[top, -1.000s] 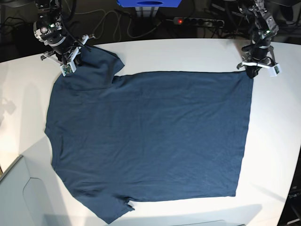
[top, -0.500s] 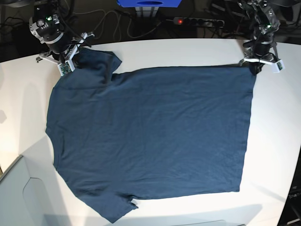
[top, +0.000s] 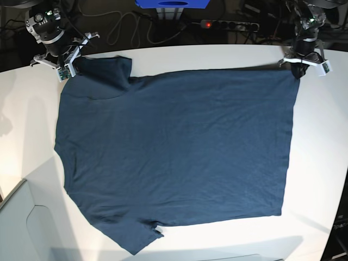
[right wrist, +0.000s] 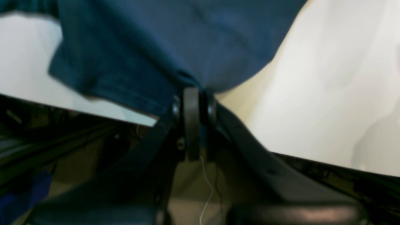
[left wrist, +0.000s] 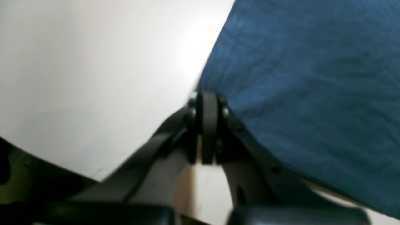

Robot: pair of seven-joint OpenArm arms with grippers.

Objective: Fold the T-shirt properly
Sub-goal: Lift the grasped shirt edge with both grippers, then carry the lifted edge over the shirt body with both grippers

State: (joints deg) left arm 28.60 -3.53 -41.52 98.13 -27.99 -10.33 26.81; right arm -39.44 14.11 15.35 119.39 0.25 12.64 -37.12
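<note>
Shirt (top: 174,152) is spread over the white table (top: 321,179), its far edge held up by both grippers, dark navy, lightly wrinkled, covering most of the surface. Nearest the table's front edge: one short sleeve, its tip close to that edge, toward the front-left corner of the base view. A pale grey panel (top: 22,228) sits at that same corner, apart from the cloth. Shirt's long edge runs parallel to the front edge, well inside it. Hem side faces the table's right edge in the base view; shoulder side faces the left edge.

Far edge: both grippers sit at the shirt's two far corners. Left gripper (top: 298,66), at the far-right corner in the base view, has its jaws pressed together on the hem corner; the left wrist view shows the black pads (left wrist: 209,125) closed with the blue cloth (left wrist: 312,93) meeting them at the edge. Right gripper (top: 69,65), at the far-left corner, is clamped on the shirt beside the far sleeve; the right wrist view shows the pads (right wrist: 191,122) closed with fabric (right wrist: 175,40) gathered into them and the sleeve hem hanging just off the table rim. Cloth between the two grippers is taut, the far edge nearly straight.

Beyond the table: cables, a power strip with a red light (top: 228,24), a blue box (top: 173,4).
</note>
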